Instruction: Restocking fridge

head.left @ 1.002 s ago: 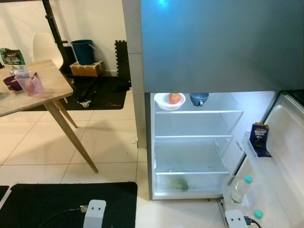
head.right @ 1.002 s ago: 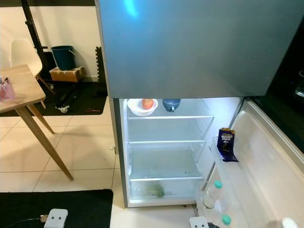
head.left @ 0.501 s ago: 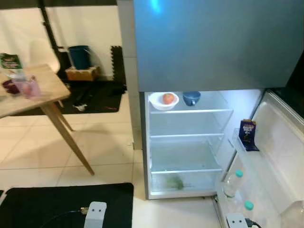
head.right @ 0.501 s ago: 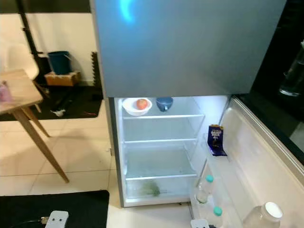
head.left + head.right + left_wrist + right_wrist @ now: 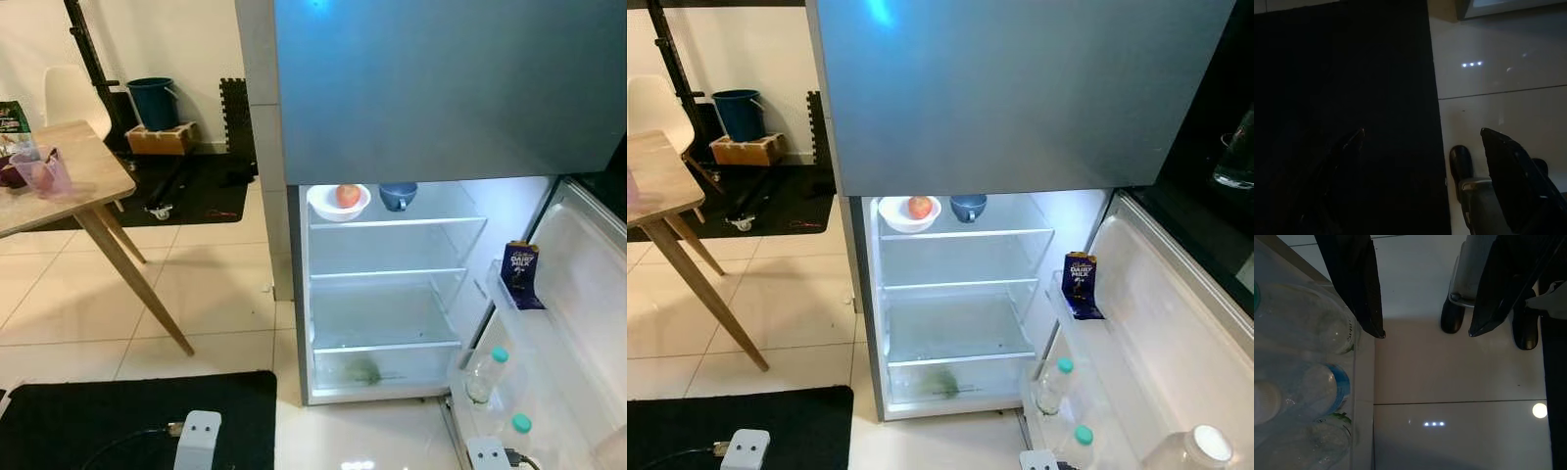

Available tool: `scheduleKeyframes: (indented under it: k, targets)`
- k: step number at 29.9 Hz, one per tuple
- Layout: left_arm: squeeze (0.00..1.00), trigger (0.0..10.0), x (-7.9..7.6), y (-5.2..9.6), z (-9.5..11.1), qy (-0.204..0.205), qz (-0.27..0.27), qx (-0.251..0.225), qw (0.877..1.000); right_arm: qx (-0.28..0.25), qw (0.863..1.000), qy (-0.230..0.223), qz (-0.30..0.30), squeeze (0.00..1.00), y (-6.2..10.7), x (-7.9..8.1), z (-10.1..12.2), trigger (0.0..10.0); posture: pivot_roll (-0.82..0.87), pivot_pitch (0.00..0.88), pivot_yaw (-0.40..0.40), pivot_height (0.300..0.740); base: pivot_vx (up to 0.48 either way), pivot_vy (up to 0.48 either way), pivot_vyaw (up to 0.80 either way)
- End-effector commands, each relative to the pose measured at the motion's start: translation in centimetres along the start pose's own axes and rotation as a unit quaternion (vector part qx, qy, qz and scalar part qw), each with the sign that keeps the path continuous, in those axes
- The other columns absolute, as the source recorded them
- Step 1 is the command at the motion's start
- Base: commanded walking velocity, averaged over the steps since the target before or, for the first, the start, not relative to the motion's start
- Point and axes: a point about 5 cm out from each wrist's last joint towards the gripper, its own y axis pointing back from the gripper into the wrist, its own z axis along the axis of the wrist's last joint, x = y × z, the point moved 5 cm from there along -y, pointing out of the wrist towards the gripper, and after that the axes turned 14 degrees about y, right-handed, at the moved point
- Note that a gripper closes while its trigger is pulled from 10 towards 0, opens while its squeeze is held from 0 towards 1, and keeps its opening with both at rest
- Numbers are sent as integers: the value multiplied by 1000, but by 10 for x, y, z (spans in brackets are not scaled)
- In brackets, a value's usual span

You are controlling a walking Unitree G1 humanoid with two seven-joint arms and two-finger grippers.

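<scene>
Tiled kitchen floor (image 5: 216,294); the open fridge (image 5: 387,294) fills frame centre, the table (image 5: 59,181) with stock at upper left. Left pincer (image 5: 1420,147) and right pincer (image 5: 1425,328) hang spread, empty; left arm nearer the table.

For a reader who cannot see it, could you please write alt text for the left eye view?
An open fridge with lit, mostly bare shelves; the top one holds an apple in a white bowl beside a blue cup. Door racks carry a chocolate bar and bottles.
</scene>
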Motion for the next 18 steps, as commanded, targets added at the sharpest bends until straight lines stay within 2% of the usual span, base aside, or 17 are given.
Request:
scheduleKeyframes:
  k: [1, 6, 18]
  targets:
    - [0, 10000, 3, 1, -6, -6, 4, 8, 1000, 15, 1000, -6, 4, 0, 1, 3, -10, 10000, -45, 80, 10, 740, 0, 0, 0]
    - [0, 10000, 4, 2, -6, -10, 6, 4, 1000, 11, 1000, -11, 5, 0, 1, 5, -7, 10000, -45, 80, 12, 740, 0, 0, 0]
    - [0, 10000, 2, 0, 1, -8, 4, -6, 1000, 9, 1000, -16, 5, 0, 1, 5, -7, 10000, -48, 80, 18, 740, 0, 0, -800]
